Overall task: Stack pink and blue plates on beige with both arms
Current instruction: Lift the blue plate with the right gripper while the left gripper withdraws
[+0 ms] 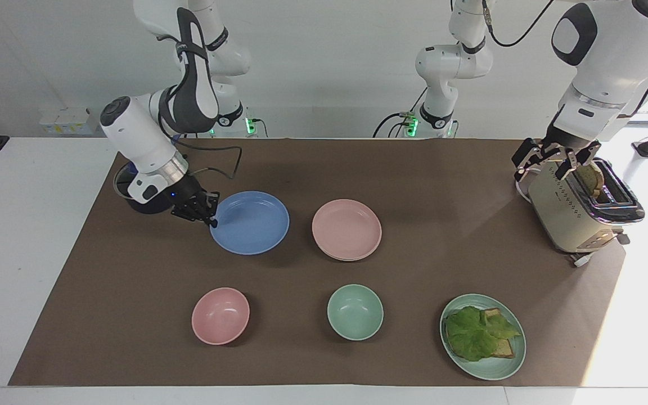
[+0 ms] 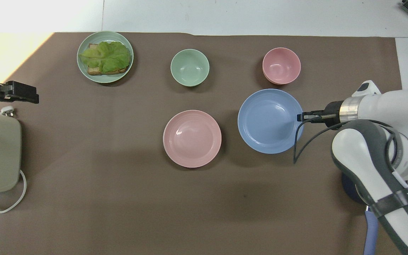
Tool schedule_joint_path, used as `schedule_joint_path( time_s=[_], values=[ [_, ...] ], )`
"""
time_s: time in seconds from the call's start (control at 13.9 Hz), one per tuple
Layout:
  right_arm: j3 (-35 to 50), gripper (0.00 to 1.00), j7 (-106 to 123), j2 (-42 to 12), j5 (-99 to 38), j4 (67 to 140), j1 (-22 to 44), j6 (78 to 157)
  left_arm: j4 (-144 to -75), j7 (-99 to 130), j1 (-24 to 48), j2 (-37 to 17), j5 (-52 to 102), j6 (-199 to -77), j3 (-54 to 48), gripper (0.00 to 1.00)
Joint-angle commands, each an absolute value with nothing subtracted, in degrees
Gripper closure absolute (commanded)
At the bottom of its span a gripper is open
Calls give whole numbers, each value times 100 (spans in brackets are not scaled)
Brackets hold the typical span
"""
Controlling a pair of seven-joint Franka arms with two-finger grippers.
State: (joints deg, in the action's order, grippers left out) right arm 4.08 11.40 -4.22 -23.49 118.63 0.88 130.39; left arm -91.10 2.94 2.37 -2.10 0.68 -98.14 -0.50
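Observation:
My right gripper [image 1: 211,218] is shut on the rim of the blue plate [image 1: 251,223], on the side toward the right arm's end. It holds the blue plate [image 2: 270,120] well above the brown mat, close beside the pink plate [image 1: 346,228]. In the overhead view my right gripper [image 2: 300,117] pinches the plate's edge. The pink plate [image 2: 192,138] lies at mid-table. A thin paler rim [image 1: 342,259] shows under its edge; the rest of the beige plate is hidden. My left gripper [image 1: 554,159] hangs open and empty over the toaster [image 1: 577,211].
A pink bowl [image 1: 220,315], a green bowl [image 1: 355,311] and a green plate with lettuce and bread [image 1: 482,336] line the mat's edge farthest from the robots. A dark pot with a glass lid [image 1: 133,194] sits under the right arm.

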Motion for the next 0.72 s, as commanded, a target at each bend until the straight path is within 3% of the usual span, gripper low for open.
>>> schedule_joint_path(
  time_s=[0.0, 0.22, 0.65],
  values=[
    [404, 100, 40, -554, -1763, 11576, 692, 13043, -9132, 237, 176, -176, -26, -9738, -97, 0],
    [413, 100, -1254, -843, -802, 11400, 1369, 13060, -9132, 237, 176, -167, -26, -9738, -97, 0],
    [413, 100, -1758, -1380, -510, 11197, 2012, 13412, -9132, 229, 176, -167, -26, -9738, -97, 0]
  ],
)
